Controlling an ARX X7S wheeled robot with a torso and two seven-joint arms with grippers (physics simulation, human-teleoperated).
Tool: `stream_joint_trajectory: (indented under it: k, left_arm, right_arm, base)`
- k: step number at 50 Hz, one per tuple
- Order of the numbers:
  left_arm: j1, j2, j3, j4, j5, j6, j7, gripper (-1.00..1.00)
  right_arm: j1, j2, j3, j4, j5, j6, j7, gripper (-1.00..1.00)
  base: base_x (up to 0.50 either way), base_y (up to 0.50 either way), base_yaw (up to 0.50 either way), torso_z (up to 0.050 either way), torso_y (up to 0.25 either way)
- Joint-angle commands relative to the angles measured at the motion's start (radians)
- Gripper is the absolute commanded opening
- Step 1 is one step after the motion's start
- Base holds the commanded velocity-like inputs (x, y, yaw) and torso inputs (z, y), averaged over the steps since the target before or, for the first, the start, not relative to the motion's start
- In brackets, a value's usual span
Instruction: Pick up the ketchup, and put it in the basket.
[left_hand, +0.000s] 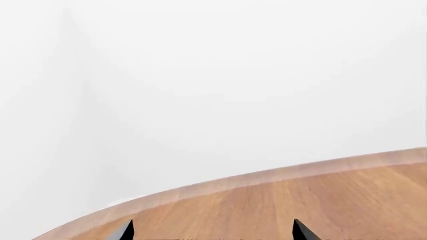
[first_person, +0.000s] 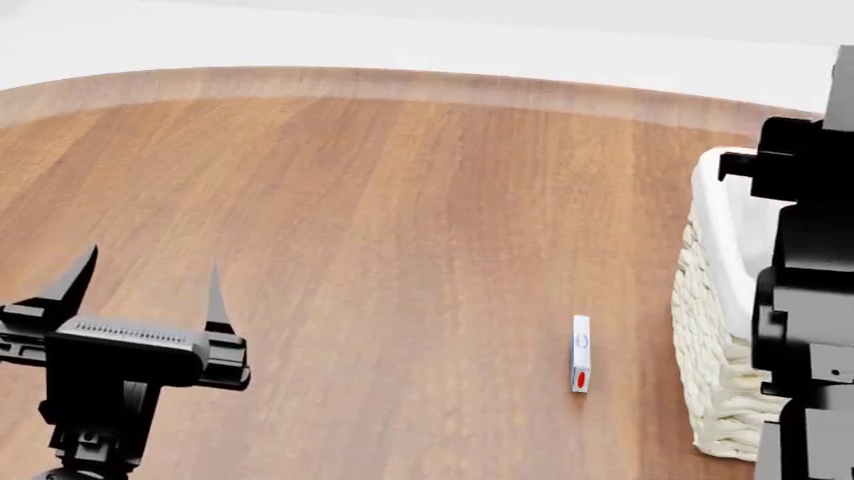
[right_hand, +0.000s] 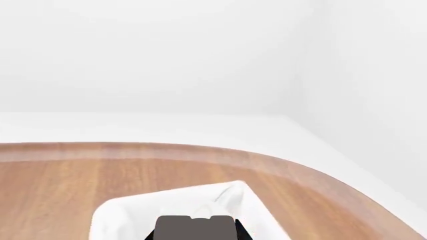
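Observation:
Between my right gripper's (right_hand: 195, 234) black fingers sits a shaded grey blunt end, which I take for the ketchup's (right_hand: 193, 224) cap; its orange-red body is hidden. The gripper is shut on it, right above the basket's white liner (right_hand: 127, 212). In the head view the cream wicker basket (first_person: 714, 335) stands at the right edge, with my right gripper (first_person: 807, 300) over it hiding the bottle. My left gripper (first_person: 144, 285) is open and empty over the wooden table at the lower left; its two fingertips also show in the left wrist view (left_hand: 213, 231).
A small white box (first_person: 581, 353) with a red dot and a blue mark lies flat on the table just left of the basket. The round wooden table's far rim (first_person: 400, 82) curves across the back, with white floor and walls beyond.

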Motion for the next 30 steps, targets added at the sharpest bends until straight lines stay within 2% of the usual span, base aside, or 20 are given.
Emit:
stream_joint_trajectory:
  k: [1, 30]
  left_arm:
    - [-0.005, 0.016, -0.012, -0.026, -0.008, 0.014, 0.043, 1.00]
    - [0.002, 0.007, 0.004, -0.042, -0.017, 0.026, 0.032, 1.00]
  right_arm:
    - [-0.007, -0.024, 0.034, 0.012, -0.052, -0.005, -0.044, -1.00]
    - [-0.045, -0.031, 0.070, 0.012, -0.055, 0.014, -0.045, -1.00]
  base:
    - [0.00, 0.00, 0.00, 0.000, 0.000]
    - [0.00, 0.00, 0.00, 0.000, 0.000]
